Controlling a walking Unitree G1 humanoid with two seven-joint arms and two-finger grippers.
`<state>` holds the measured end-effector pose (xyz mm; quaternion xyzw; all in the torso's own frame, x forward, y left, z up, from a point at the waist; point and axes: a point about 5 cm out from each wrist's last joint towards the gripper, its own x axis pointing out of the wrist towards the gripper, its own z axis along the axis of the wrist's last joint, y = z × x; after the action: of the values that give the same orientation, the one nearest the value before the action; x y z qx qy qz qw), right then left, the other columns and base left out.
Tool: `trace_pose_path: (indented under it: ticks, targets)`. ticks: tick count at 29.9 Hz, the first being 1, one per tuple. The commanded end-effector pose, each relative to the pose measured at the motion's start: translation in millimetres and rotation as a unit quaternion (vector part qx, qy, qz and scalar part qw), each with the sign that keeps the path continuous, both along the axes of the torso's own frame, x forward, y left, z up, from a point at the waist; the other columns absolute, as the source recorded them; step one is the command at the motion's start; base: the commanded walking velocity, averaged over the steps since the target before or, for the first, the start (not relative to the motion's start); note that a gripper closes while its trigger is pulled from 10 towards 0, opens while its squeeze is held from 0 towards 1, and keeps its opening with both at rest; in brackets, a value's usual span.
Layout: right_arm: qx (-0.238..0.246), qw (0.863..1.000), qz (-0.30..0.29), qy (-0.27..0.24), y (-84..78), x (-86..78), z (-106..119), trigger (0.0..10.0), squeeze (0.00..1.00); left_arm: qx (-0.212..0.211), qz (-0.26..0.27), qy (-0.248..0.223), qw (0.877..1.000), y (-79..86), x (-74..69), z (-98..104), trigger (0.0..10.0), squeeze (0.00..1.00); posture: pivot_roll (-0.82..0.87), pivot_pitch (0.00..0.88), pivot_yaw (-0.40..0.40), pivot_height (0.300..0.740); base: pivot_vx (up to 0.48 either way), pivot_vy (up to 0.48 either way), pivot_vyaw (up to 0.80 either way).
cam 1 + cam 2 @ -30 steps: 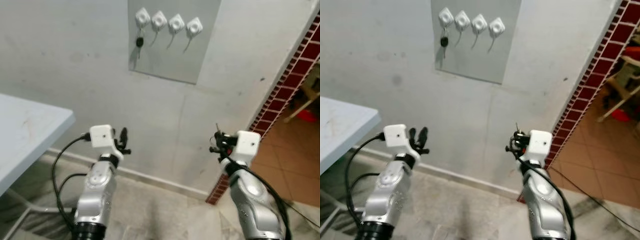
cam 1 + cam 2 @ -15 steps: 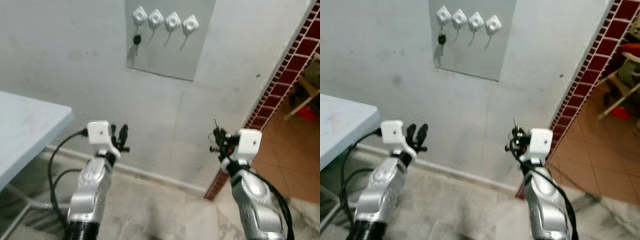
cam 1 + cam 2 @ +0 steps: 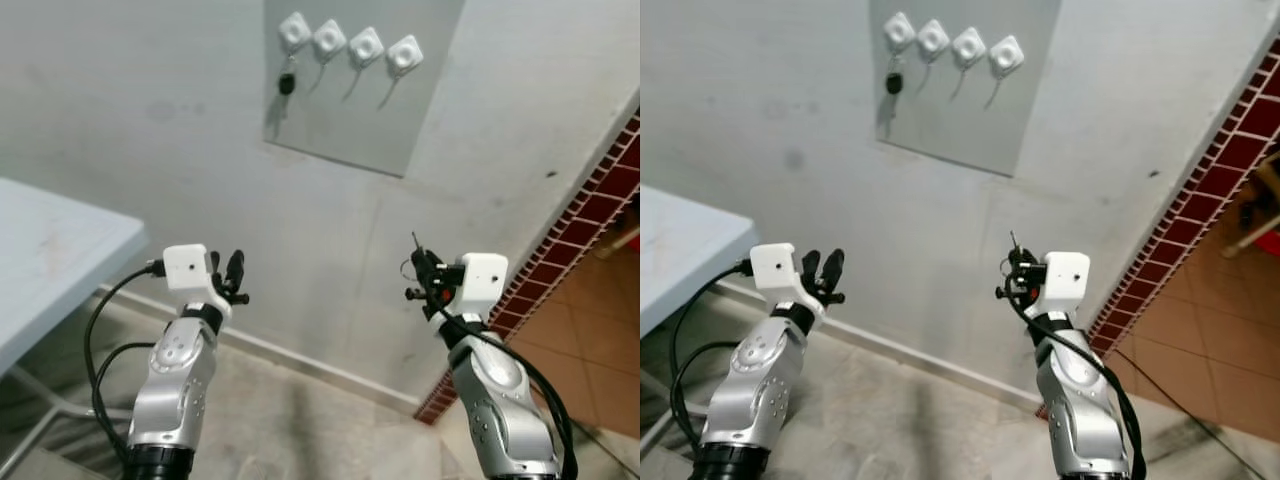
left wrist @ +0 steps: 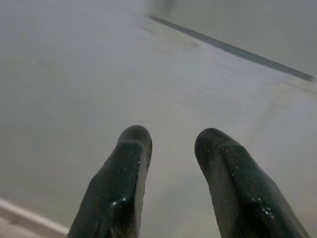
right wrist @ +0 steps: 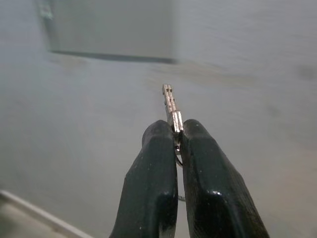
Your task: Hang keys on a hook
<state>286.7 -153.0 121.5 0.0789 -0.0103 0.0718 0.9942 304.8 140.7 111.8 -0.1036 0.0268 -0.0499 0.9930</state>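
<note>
While both arms are raised in front of a pale wall (image 3: 150, 110), the right gripper (image 5: 177, 130) has its two black fingers (image 5: 153, 168) pressed together on a key (image 5: 170, 101); the metal blade of that key stands out beyond the fingertips, and a thin wire ring shows between the fingers nearer the wrist; in the head views the same key (image 3: 414, 243) points up from the gripper, well below the hooks. The left gripper (image 4: 171, 141) is held at a similar height on the left; its fingers (image 4: 124, 173) are spread apart with bare wall visible in the gap, and nothing lies between them.

High on the far wall sits a grey panel (image 3: 385, 125); four white hook mounts run in a row along its upper part. The leftmost hook (image 3: 294, 29) carries a dark-headed key (image 3: 286, 84) that hangs straight down against the panel; the other three hooks (image 3: 362, 46) are bare, each with a thin wire prong angled down.

A light blue table (image 3: 50, 265) occupies the left side, near the left arm; black cable (image 3: 100, 340) loops from that wrist. A red brick edge (image 3: 590, 240) borders the wall on the right; beyond it lies orange tiled floor (image 3: 600, 350).
</note>
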Motion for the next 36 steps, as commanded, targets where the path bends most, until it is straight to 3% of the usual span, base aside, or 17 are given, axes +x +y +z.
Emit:
trace_pose_path:
  ticks: [1,16,36]
  targets:
    - [-0.003,1.0,-0.015,-0.005,-7.6,-1.3,2.9,10.0,0.0,0.008,-0.012,-0.004,1.0,-6.6,-0.8,2.4,10.0,0.0,0.13,0.0,-0.087,0.736,0.0,0.0,0.0]
    - [-0.007,1.0,-0.012,-0.003,-6.9,-2.1,2.3,10.0,0.0,-0.005,-0.018,0.008,1.0,-3.6,-2.2,-0.1,10.0,0.0,0.13,0.0,-0.088,0.736,0.0,0.0,0.0]
    - [-0.009,1.0,-0.012,0.001,-7.1,-1.8,1.0,10.0,0.0,-0.003,-0.014,0.006,1.0,-3.6,-1.5,1.2,10.0,0.0,0.14,0.0,-0.097,0.736,0.263,0.273,0.0]
